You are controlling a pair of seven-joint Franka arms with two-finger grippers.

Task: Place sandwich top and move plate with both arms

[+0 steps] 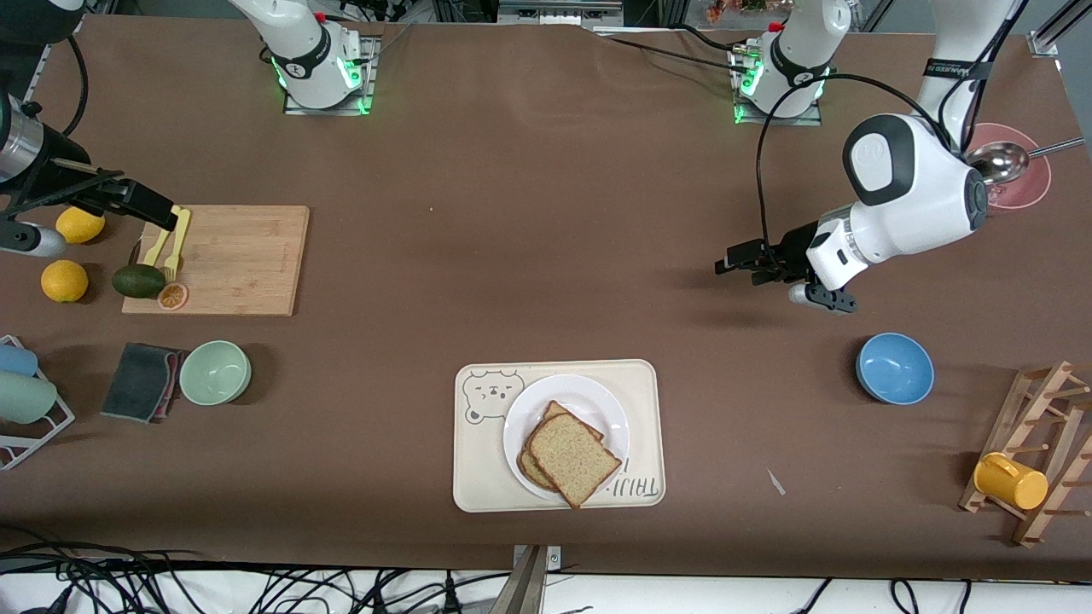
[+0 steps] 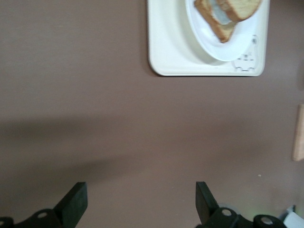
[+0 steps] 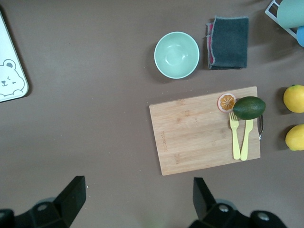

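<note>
Brown table, with a bear-printed tray (image 1: 478, 477) at the middle of the edge nearest the front camera. On the tray sits the plate (image 1: 597, 401), and the sandwich top (image 1: 573, 458) already lies on the lower slice, askew and overhanging the plate's rim. So the placing looks done; moving the plate is left. Left gripper (image 1: 740, 264) hangs open over bare table, right gripper (image 1: 162, 217) open over the cutting board's (image 1: 247, 256) edge; neither touches the plate.
</note>
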